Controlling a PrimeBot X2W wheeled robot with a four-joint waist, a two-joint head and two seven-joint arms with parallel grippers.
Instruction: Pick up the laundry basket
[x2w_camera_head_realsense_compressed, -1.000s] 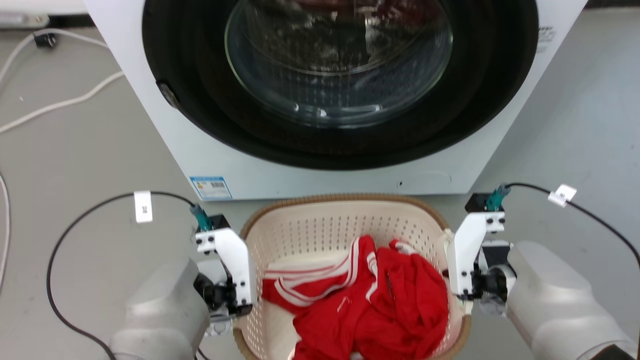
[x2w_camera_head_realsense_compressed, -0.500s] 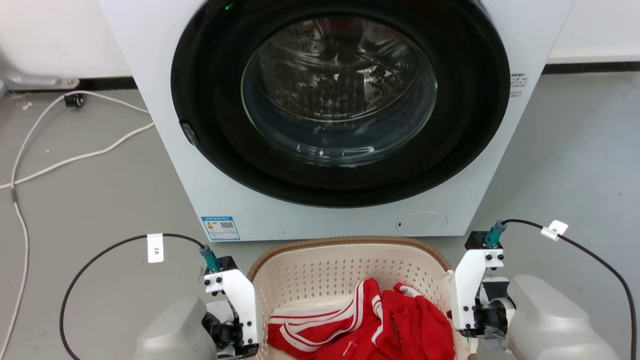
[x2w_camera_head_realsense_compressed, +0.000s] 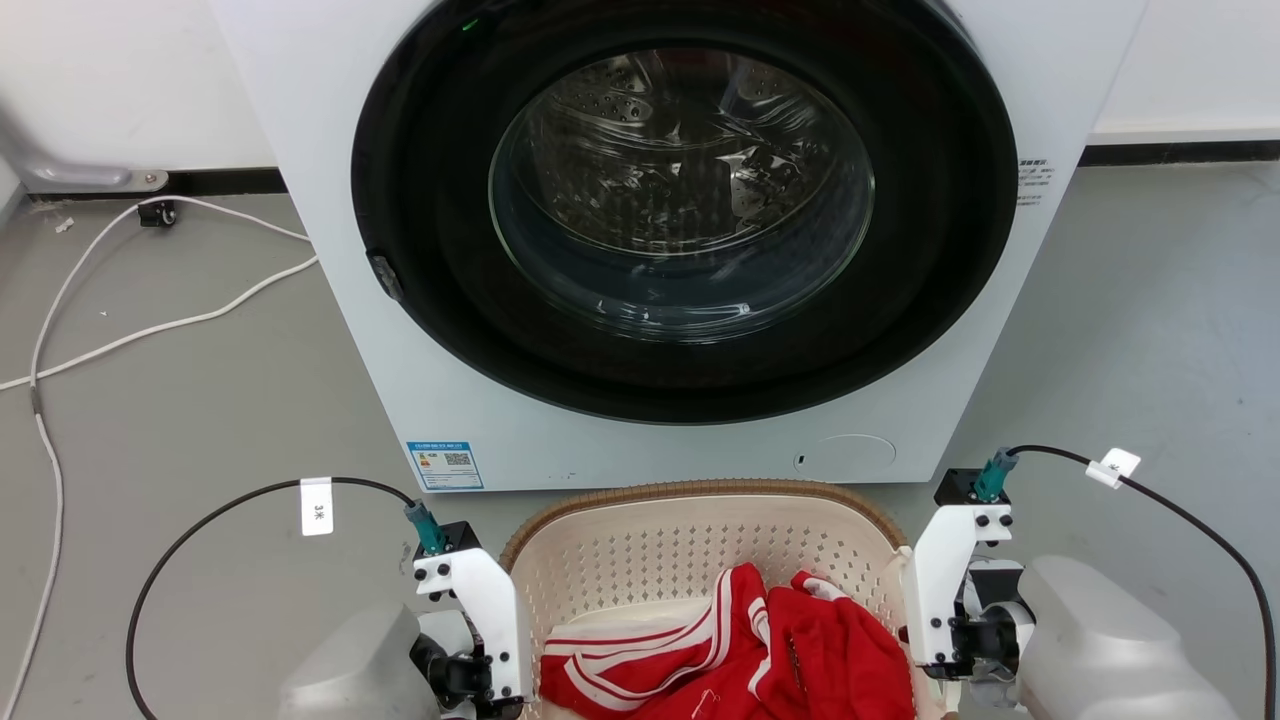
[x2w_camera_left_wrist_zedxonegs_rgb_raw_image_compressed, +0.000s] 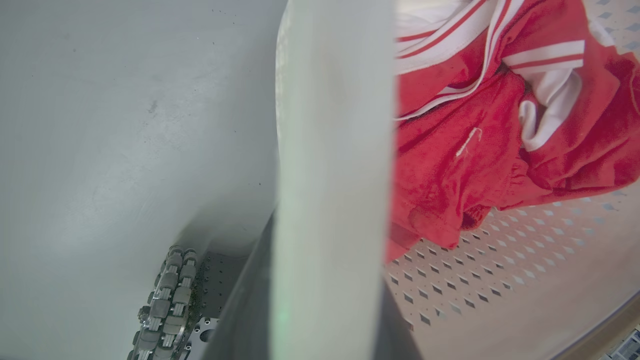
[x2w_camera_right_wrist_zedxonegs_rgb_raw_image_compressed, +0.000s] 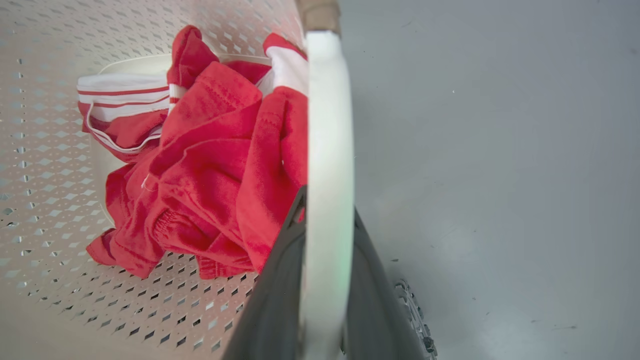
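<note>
The laundry basket (x2w_camera_head_realsense_compressed: 640, 560) sits at 6 o'clock in the head view, just in front of a white front-loading washing machine (x2w_camera_head_realsense_compressed: 300, 200) that takes up 12 o'clock. Whether the basket rests on the grey floor (x2w_camera_head_realsense_compressed: 180, 420) cannot be told. A red garment with white stripes (x2w_camera_head_realsense_compressed: 770, 660) lies heaped inside it.

The left gripper (x2w_camera_left_wrist_zedxonegs_rgb_raw_image_compressed: 330, 260) is at the basket's 9 o'clock side. In the left wrist view its dark fingers (x2w_camera_left_wrist_zedxonegs_rgb_raw_image_compressed: 250, 300) press against both faces of the white side handle, clamped on it. The right gripper (x2w_camera_right_wrist_zedxonegs_rgb_raw_image_compressed: 327, 210) is at the 3 o'clock side and grips the opposite handle the same way.

A blue-edged sticker with a QR code (x2w_camera_head_realsense_compressed: 445, 465) is at the machine's 7 o'clock corner, and a block of small print (x2w_camera_head_realsense_compressed: 1035, 180) is at 3 o'clock; both are too fine to read. A white tag (x2w_camera_head_realsense_compressed: 316, 507) on the left arm's black cable reads "3米". The tag (x2w_camera_head_realsense_compressed: 1117, 467) on the right arm's cable is illegible.
</note>
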